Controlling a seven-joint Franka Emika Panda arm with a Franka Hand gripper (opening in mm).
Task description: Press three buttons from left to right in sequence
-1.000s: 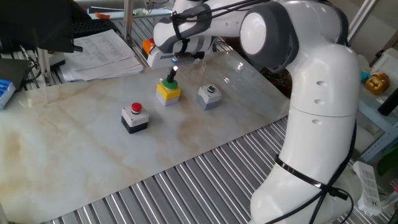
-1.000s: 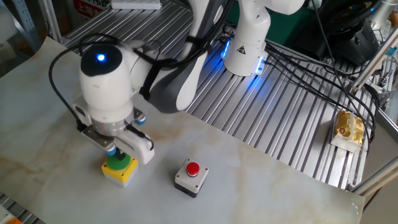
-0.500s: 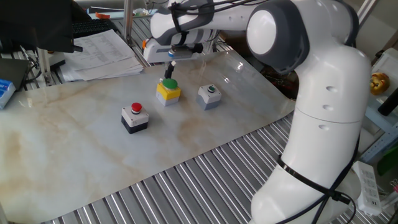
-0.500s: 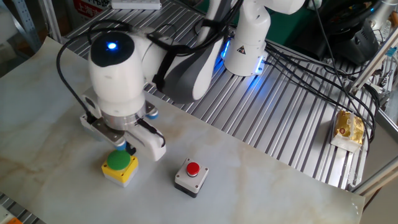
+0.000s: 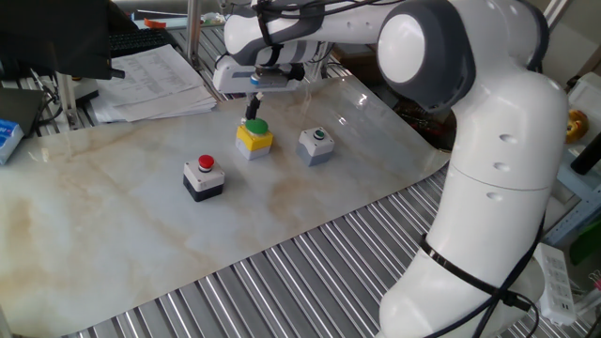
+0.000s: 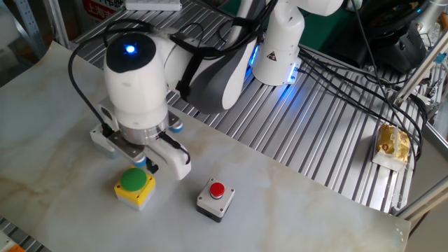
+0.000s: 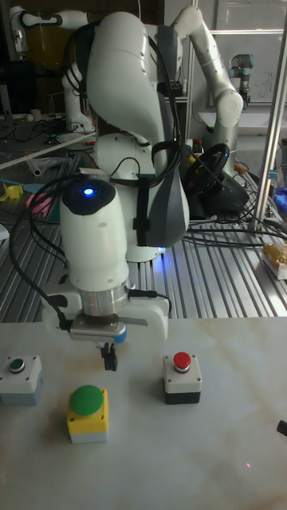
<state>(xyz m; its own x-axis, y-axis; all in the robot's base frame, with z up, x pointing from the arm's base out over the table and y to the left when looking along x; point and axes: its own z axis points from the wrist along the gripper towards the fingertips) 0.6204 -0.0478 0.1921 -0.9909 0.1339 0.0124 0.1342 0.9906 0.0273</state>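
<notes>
While the claw (image 7: 109,360) hangs well above the table (image 5: 113,244), we see the green button on its yellow box (image 7: 88,412) directly beneath and a little forward of the fingertips, not touched; the dark tips appear as one narrow point and we cannot tell whether they are spread or pressed together. To the claw's one side sits the red button on its white-topped black box (image 7: 182,378), well apart from it; to the other side sits the small dark-green button on the grey box (image 7: 20,378), near the picture's left edge in the tall fixed view. We find open marble on every side of the three boxes, with a broad bare stretch toward the near edge where the ribbed metal bench (image 5: 282,282) begins. Behind the claw, past the table's far edge, lies a stack of printed papers (image 5: 150,80); their text is too small for us to read. Beside the arm's base we note a triangular warning sticker (image 6: 269,56); its symbol is unclear.
</notes>
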